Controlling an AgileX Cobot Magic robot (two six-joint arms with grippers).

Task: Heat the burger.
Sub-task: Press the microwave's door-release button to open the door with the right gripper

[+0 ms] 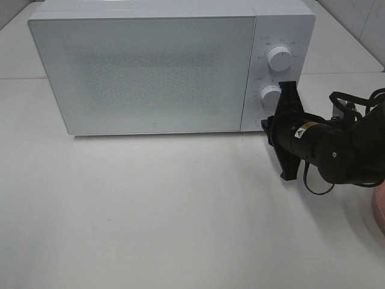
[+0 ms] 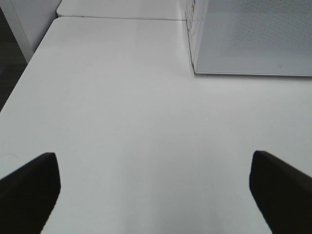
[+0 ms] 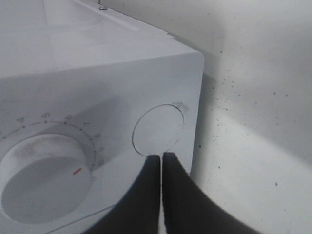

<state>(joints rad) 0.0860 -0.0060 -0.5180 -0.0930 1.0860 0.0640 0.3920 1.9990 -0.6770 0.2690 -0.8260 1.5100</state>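
No legible text (dial marks (image 3: 86,126) blurred)

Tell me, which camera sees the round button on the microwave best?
The right wrist view: the round button sits close up and nearly whole, with the shut right gripper at its rim. The exterior high view mostly hides it behind that gripper. The left wrist view shows only a corner of the microwave, no button.

The picture's edge cuts off the pink plate (image 1: 381,208), and the microwave door (image 1: 144,72) hides its inside.
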